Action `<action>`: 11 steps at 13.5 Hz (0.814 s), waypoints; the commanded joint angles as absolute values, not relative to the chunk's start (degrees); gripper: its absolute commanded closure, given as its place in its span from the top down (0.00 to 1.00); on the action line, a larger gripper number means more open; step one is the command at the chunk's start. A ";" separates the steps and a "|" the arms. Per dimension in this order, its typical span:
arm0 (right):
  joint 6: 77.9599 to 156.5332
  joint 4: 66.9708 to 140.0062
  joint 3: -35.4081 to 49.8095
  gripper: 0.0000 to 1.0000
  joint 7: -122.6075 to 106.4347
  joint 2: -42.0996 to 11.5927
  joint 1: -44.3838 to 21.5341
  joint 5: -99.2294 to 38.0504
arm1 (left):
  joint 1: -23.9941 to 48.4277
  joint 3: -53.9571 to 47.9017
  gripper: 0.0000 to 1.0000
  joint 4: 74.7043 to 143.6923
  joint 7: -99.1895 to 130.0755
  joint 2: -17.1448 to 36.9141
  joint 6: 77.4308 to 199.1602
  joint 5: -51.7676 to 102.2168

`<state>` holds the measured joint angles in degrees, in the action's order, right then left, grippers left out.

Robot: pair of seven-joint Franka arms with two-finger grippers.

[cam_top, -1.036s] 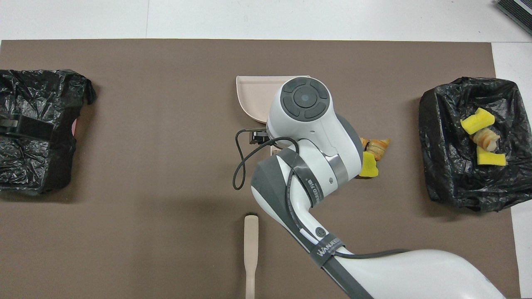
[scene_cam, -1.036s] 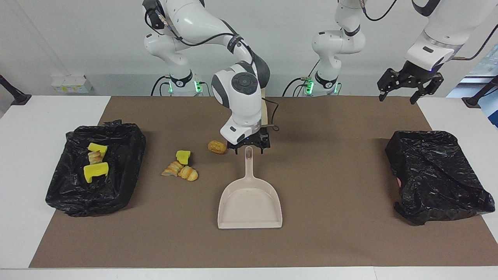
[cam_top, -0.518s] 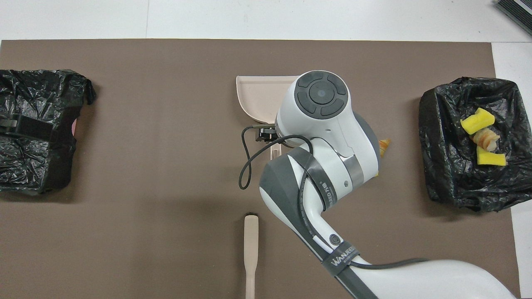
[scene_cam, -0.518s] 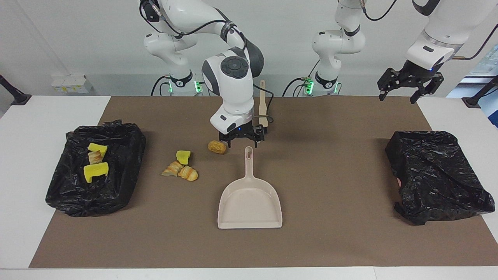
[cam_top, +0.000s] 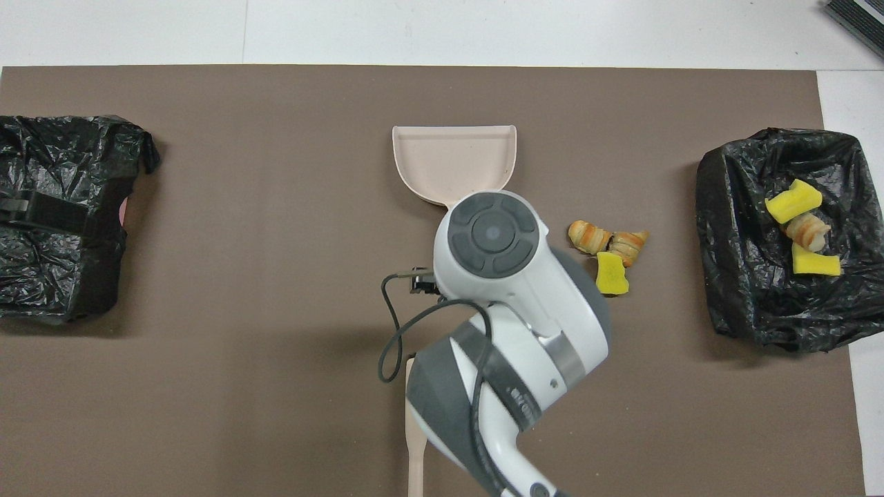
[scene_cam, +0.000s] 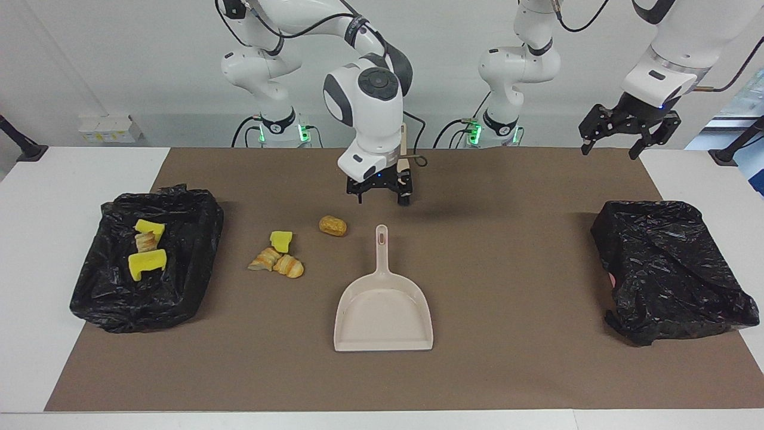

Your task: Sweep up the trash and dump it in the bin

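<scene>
The beige dustpan (scene_cam: 384,310) (cam_top: 452,160) lies flat mid-mat, its handle (scene_cam: 381,239) pointing toward the robots. Loose trash lies beside it toward the right arm's end: a brown lump (scene_cam: 332,226), a yellow chunk (scene_cam: 281,240) (cam_top: 611,273) and two bread pieces (scene_cam: 278,263) (cam_top: 608,240). More trash (scene_cam: 147,263) (cam_top: 801,228) lies in the black-lined bin (scene_cam: 203,206) (cam_top: 711,207). My right gripper (scene_cam: 380,194) hangs open and empty over the mat, just nearer the robots than the handle's tip. My left gripper (scene_cam: 628,136) waits open, raised at the left arm's end.
A beige brush handle (scene_cam: 403,149) (cam_top: 415,442) lies on the mat near the robots, partly hidden by the right arm. A closed black bag (scene_cam: 668,269) (cam_top: 55,214) sits at the left arm's end. A brown mat (scene_cam: 507,358) covers the table.
My right gripper has drawn back from the dustpan handle's tip toward the robots and risen, still open and empty. The dustpan, trash and left arm have not moved.
</scene>
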<state>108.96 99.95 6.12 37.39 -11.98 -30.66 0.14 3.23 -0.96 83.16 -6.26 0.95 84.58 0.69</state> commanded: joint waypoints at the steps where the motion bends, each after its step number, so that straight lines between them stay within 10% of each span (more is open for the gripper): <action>1: 112.23 114.22 6.06 1.00 39.55 -2.22 -33.82 -2.28 | 2.64 -1.41 1.00 82.00 -6.50 1.23 83.41 -0.18; 11: 122.94 131.21 6.06 1.00 50.44 2.82 -50.16 -13.45 | 2.72 -1.41 1.00 82.00 -6.50 1.23 83.50 -0.18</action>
<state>119.71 128.70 6.30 48.49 3.10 -47.80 -12.22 3.23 -0.96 83.16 -6.26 0.95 84.58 0.69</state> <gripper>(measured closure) 0.000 0.000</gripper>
